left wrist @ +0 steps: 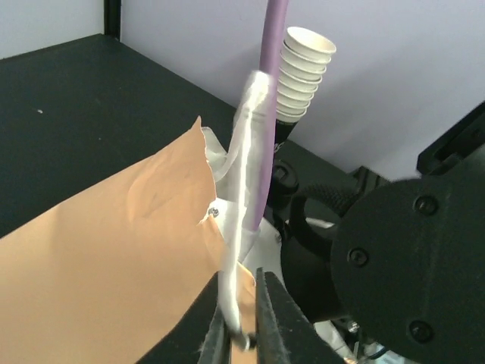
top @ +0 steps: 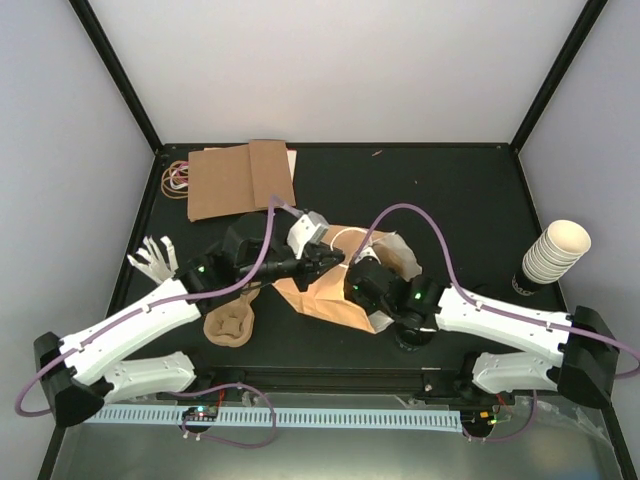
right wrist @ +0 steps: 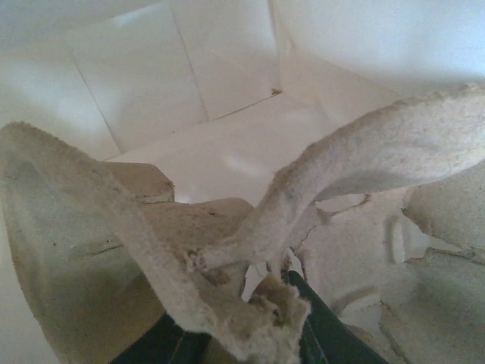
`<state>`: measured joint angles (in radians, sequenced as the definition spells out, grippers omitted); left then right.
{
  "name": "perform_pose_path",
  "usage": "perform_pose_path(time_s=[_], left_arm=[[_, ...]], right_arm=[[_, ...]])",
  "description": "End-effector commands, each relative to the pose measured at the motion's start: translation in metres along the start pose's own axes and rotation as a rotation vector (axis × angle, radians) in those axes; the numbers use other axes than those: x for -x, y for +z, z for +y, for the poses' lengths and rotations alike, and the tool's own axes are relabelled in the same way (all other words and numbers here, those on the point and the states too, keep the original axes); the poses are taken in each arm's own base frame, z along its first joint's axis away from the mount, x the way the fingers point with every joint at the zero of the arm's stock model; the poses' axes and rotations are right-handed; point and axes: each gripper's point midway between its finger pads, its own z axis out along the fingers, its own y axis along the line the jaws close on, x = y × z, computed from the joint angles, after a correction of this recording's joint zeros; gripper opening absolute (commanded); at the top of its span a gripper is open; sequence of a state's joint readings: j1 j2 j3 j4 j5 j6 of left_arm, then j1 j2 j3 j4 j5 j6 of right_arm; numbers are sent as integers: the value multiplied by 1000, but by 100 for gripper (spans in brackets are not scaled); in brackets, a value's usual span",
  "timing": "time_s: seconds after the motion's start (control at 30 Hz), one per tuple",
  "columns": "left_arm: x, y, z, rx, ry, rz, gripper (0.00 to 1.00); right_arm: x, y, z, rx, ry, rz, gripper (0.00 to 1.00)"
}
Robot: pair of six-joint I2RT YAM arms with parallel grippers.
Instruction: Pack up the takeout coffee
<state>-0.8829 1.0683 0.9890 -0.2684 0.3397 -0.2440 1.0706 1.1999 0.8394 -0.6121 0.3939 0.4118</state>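
Packing looks far from finished: left gripper (left wrist: 244, 334) pinches the white handle (left wrist: 246, 152) of the toppled brown paper bag (top: 320, 298), right gripper (right wrist: 250, 334) clamps a pulp tray (right wrist: 333, 174) inside that bag, and no lidded takeout coffee can be made out in or beside it.

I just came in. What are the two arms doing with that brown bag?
The left claw pinches the white handle of a brown paper bag lying on the table. The right claw is inside the bag's mouth, gripping the rim of a pulp cup tray. Another pulp piece lies beside the left arm.
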Motion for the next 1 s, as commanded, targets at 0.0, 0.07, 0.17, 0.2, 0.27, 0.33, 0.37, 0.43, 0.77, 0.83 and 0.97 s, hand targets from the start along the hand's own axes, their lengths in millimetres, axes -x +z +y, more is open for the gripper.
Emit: perform_pose_path(time_s=[0.0,0.07,0.17,0.2,0.27,0.33,0.37,0.43,0.77,0.83,0.97], left_arm=[[10,-18,4,51,-2,-61,25],[13,-25,3,61,-19,-74,57],[20,-40,16,169,-81,-96,81],[20,-48,25,229,-115,-94,84],[18,-64,45,341,-194,-87,89],[11,-77,65,411,-278,-60,89],[4,-81,75,438,-322,-32,89],[-9,-87,92,482,-388,9,86],[-65,-64,153,557,-521,238,51],[-72,-58,164,587,-528,280,42],[-88,-43,181,605,-555,368,31]], right_arm=[[5,-1,18,32,-18,-19,24],[4,-2,26,60,-26,-29,24],[3,-3,32,90,-23,-32,25],[3,-3,33,93,-21,-31,25],[2,-3,34,100,-17,-33,25],[3,-4,35,111,-16,-42,25],[3,-5,36,121,-16,-46,25],[4,-6,38,136,-21,-59,25],[14,-17,48,223,-67,-135,25],[16,-19,51,238,-70,-149,25],[18,-19,55,254,-76,-156,25]])
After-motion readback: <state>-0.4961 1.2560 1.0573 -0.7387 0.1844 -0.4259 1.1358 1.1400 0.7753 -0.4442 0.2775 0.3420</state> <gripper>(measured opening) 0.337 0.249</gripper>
